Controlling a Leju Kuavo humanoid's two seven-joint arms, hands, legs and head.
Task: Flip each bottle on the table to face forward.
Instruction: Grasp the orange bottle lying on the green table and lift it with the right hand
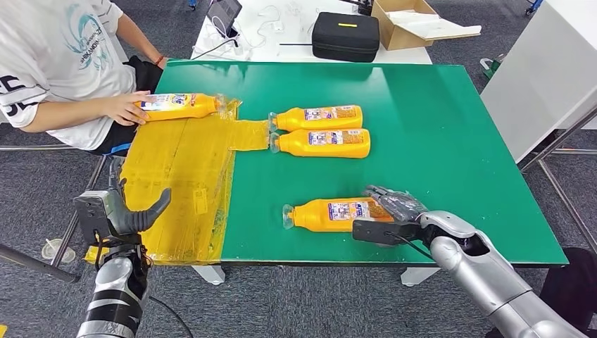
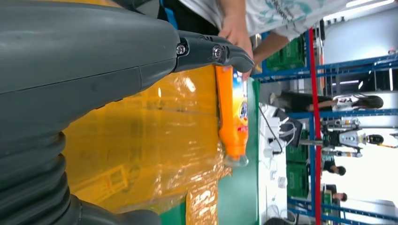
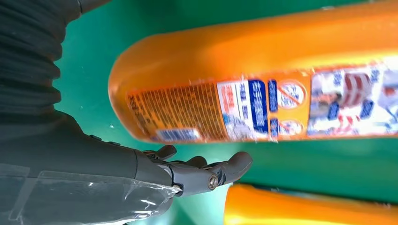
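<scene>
Right hand at nearest bottle; left hand idle off the surface edge.
Right hand [image 1: 392, 204] fingers spread, holding nothing, beside the base of the nearest bottle [image 1: 334, 213] lying on the green surface [image 1: 436, 127]. Left hand [image 1: 123, 211] spread, holding nothing. Two bottles [image 1: 318, 117] [image 1: 321, 143] lie mid-surface, side by side. A person's hand [image 1: 127, 108] touches a fourth bottle [image 1: 179, 106] on yellow wrapped cardboard [image 1: 186, 183].

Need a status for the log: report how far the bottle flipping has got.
Done: cannot be judged; the two middle bottles lie side by side, labels showing. In hand: the right hand is at the base of the nearest bottle, fingers apart beside it in the right wrist view. Left: the far bottle on the yellow sheet under a person's hand. Left hand is idle.
</scene>
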